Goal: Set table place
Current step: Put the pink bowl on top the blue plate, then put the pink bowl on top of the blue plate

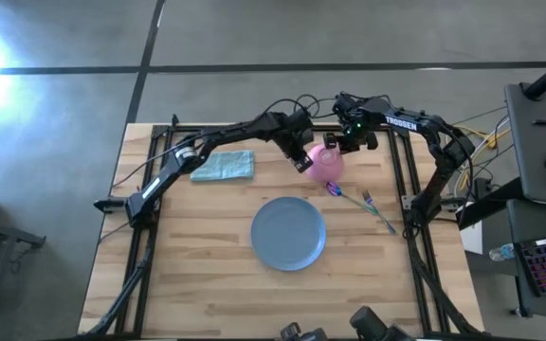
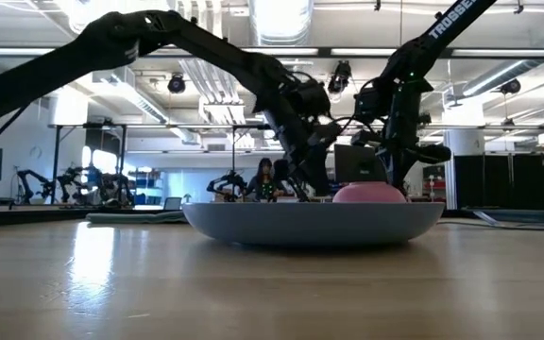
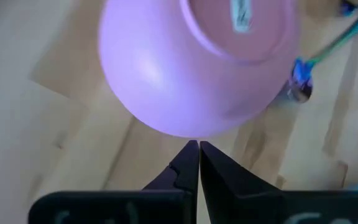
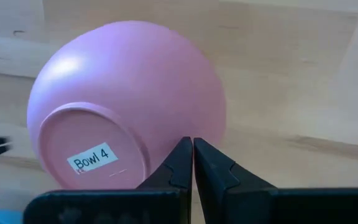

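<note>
A pink bowl (image 1: 325,163) lies upside down on the wooden table (image 1: 207,275), its base with a "Bowl 4" label (image 4: 92,158) showing. My left gripper (image 1: 303,164) is shut at the bowl's left side. My right gripper (image 1: 337,145) is shut at its far side. The round blue plate (image 1: 288,233) lies nearer the front. The purple-headed spoon (image 1: 334,188) and the pale green fork (image 1: 378,211) lie flat to the plate's right. In the low view the bowl (image 2: 369,194) shows as a dome behind the plate (image 2: 314,225). My left gripper's shut fingertips (image 3: 190,149) stand against the bowl's outer wall, slanting down from the table's left side; the bowl rests on the table. My right gripper's shut fingertips (image 4: 184,144) stand before the bowl's outer wall (image 4: 185,121); whether they touch it I cannot tell.
A folded teal cloth (image 1: 223,166) lies at the far left of the table. The black rail frame (image 1: 410,189) runs along the table's sides. Bare wood lies in front of the plate and to its left. A person sits far off in the room (image 2: 264,179).
</note>
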